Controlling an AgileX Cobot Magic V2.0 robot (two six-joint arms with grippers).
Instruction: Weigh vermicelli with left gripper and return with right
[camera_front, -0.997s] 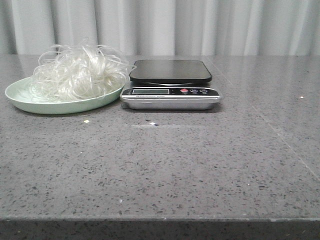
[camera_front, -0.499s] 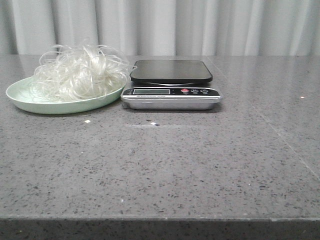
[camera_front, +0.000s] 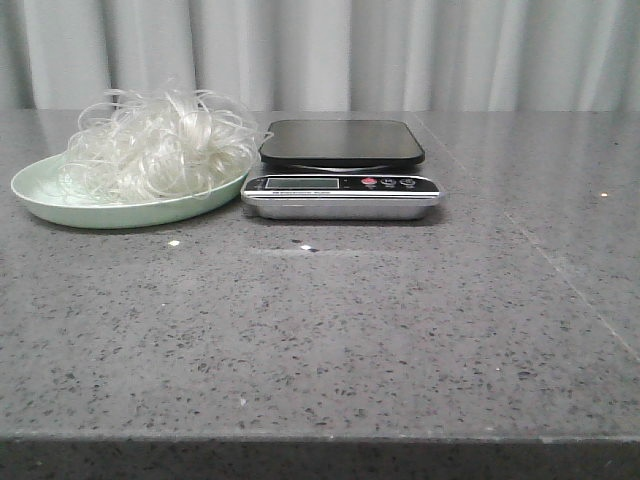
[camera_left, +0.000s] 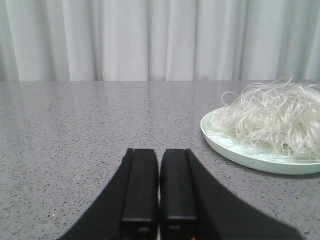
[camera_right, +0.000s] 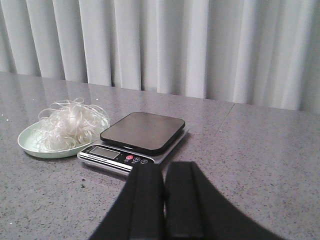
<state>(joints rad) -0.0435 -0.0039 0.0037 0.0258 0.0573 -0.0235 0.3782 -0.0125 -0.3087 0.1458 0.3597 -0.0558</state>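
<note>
The vermicelli (camera_front: 155, 145) is a fluffy white clump lying in a pale green plate (camera_front: 60, 205) at the back left of the table. The scale (camera_front: 340, 180) with its black platform (camera_front: 342, 142) stands just right of the plate, nothing on it. No gripper shows in the front view. In the left wrist view my left gripper (camera_left: 160, 155) is shut and empty, low over the table, with the vermicelli (camera_left: 272, 120) and plate (camera_left: 225, 147) ahead of it and off to one side. In the right wrist view my right gripper (camera_right: 164, 170) is shut and empty, short of the scale (camera_right: 135, 142).
The table (camera_front: 330, 330) is grey speckled stone with its front edge near the bottom of the front view. A pale curtain (camera_front: 330, 50) hangs behind it. Small bright crumbs (camera_front: 174, 242) lie in front of the plate.
</note>
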